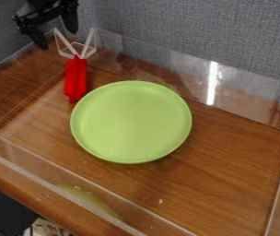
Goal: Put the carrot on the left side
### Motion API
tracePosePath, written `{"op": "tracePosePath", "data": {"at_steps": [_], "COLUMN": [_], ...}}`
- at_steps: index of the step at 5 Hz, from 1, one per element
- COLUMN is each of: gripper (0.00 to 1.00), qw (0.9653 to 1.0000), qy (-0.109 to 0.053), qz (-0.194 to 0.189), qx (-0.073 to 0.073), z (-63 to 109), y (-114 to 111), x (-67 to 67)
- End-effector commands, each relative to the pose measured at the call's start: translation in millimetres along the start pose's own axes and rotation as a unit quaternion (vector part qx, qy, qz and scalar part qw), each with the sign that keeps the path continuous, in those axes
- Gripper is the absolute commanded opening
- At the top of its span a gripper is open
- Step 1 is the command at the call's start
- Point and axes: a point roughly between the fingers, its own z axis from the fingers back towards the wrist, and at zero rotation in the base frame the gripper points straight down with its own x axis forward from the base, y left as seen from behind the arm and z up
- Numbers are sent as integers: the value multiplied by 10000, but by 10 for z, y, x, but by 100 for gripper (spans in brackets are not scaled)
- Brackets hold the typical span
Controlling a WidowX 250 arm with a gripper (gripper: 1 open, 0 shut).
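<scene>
The carrot (76, 80) lies flat in the far-left part of the surface (228, 175), its length running roughly near to far. Its near end sits just beside the far-left rim of the plate (132, 122); whether the two touch is hard to tell. Nothing grips it, so the surface alone bears it. With the plate taking up the middle, the strip to its left is the natural place for a thing meant for the left side, and the carrot seems to be there already, or nearly so.

Just past its far end stands a pale forked piece (75, 46), close enough to crowd a grasp from that side; what it is cannot be made out. Farther left and higher, the pincer (56, 33) is spread and holds nothing, up against the grey wall (192, 37), apart from the carrot. That fits either a finished placing or readiness for a small correction.

If "left" calls for more, the open wood to the carrot's left and near side gives room. The clear barrier (75, 195) along the near-left edge would limit such a shift, and the plate blocks any swing to the right; a low pass could nudge its rim.
</scene>
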Motion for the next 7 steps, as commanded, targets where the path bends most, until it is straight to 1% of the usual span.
{"op": "tracePosePath", "data": {"at_steps": [1,2,3,4,5,6,7], "gripper": [100,100,0,0,100,100,100], "qw": [9981,9981,9984,9980,9963,9946,9925], "qy": [-437,-442,-441,-519,-553,-568,-642], "qz": [-25,-37,-16,301,652,870,1040], "qx": [-436,-428,-339,-195,-64,43,97], "z": [508,513,430,334,244,123,73], "y": [-173,-230,-250,-256,-252,-229,-221], "x": [136,136,101,41,33,53,65]}}
